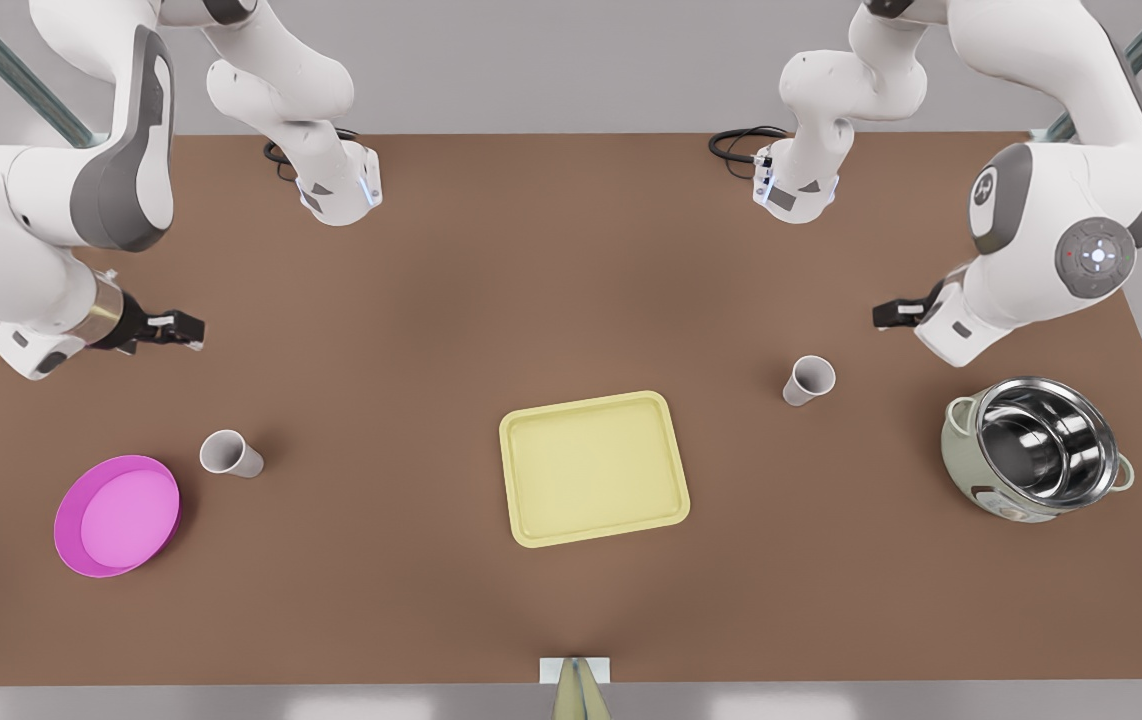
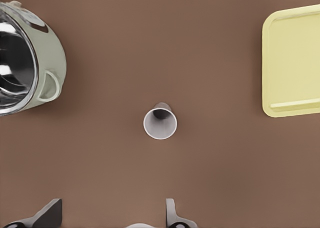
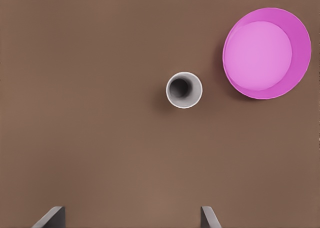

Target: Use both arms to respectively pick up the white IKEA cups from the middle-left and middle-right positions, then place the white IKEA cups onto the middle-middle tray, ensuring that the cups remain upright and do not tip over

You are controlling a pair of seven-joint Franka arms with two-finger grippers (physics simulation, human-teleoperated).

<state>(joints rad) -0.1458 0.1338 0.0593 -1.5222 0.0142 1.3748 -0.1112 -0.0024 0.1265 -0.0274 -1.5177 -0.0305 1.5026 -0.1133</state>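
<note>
Two white cups stand upright on the brown table. One cup [image 1: 809, 380] [image 2: 160, 122] is on the front view's right, and my left gripper [image 1: 896, 314] [image 2: 111, 215] hovers open above and behind it, apart from it. The other cup [image 1: 229, 453] [image 3: 184, 90] is on the front view's left, below my open right gripper [image 1: 181, 328] [image 3: 131, 217], which holds nothing. The pale yellow tray [image 1: 591, 468] [image 2: 295, 63] lies bare between the cups at the table's middle.
A steel-lined pot [image 1: 1036, 448] [image 2: 25, 63] sits at the front view's right, beyond the right-hand cup. A round magenta plate [image 1: 117, 515] [image 3: 266, 53] lies close beside the left-hand cup. Both arm bases stand at the table's far edge.
</note>
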